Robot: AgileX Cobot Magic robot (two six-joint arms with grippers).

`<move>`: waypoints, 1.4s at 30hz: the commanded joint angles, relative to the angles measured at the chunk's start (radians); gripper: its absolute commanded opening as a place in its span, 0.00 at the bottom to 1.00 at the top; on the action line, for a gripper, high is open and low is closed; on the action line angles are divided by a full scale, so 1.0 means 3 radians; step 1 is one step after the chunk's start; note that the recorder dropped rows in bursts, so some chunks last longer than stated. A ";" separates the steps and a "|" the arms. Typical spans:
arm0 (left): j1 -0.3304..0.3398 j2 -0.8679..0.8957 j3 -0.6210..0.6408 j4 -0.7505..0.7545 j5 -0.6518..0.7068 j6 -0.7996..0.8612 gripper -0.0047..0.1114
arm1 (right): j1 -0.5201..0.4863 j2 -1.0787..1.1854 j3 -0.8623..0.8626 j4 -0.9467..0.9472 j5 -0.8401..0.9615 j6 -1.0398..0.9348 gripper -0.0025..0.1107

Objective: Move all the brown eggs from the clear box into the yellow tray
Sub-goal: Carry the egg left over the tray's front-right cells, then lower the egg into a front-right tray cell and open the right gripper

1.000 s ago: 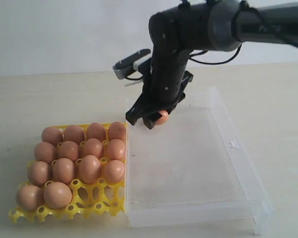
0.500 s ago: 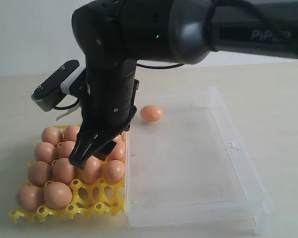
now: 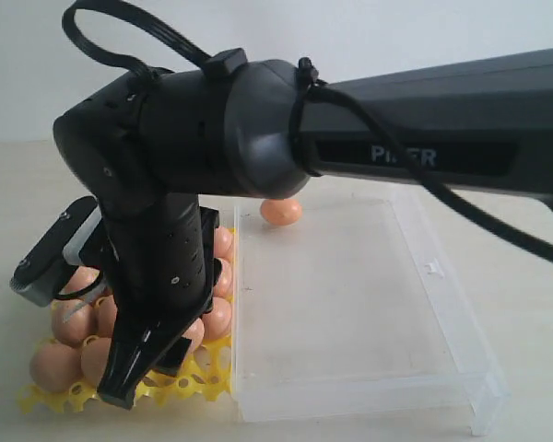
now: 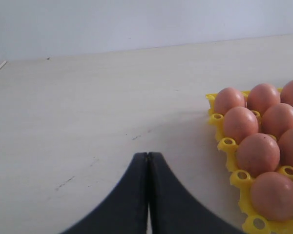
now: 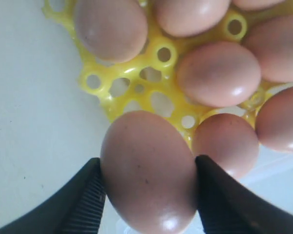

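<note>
My right pincer (image 5: pixel 149 192) is pinching a brown egg (image 5: pixel 146 165) between its two fingers and hangs just over the near edge of the yellow tray (image 3: pixel 180 385), with open cups showing right beside the egg. The other eggs (image 3: pixel 217 318) sit in the tray's cups. One last egg (image 3: pixel 281 211) lies in the far left corner of the clear box (image 3: pixel 369 313), well apart from that pincer. My left pincer (image 4: pixel 147 163) is pressed together over bare tabletop (image 4: pixel 78 107), near the tray.
</note>
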 commanded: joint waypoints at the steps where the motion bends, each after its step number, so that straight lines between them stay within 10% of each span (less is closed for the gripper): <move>1: 0.0009 0.0014 -0.0015 0.0010 -0.0003 0.0011 0.04 | 0.0016 0.0091 -0.0004 -0.0006 0.0094 -0.0102 0.02; 36: 0.0009 0.0014 -0.0015 0.0010 -0.0003 0.0011 0.04 | 0.0016 0.0408 -0.0434 -0.0260 0.0248 -0.0244 0.02; 42: 0.0009 0.0014 -0.0015 0.0010 -0.0003 0.0011 0.04 | 0.0016 0.0408 -0.0434 -0.0167 0.0248 -0.0254 0.20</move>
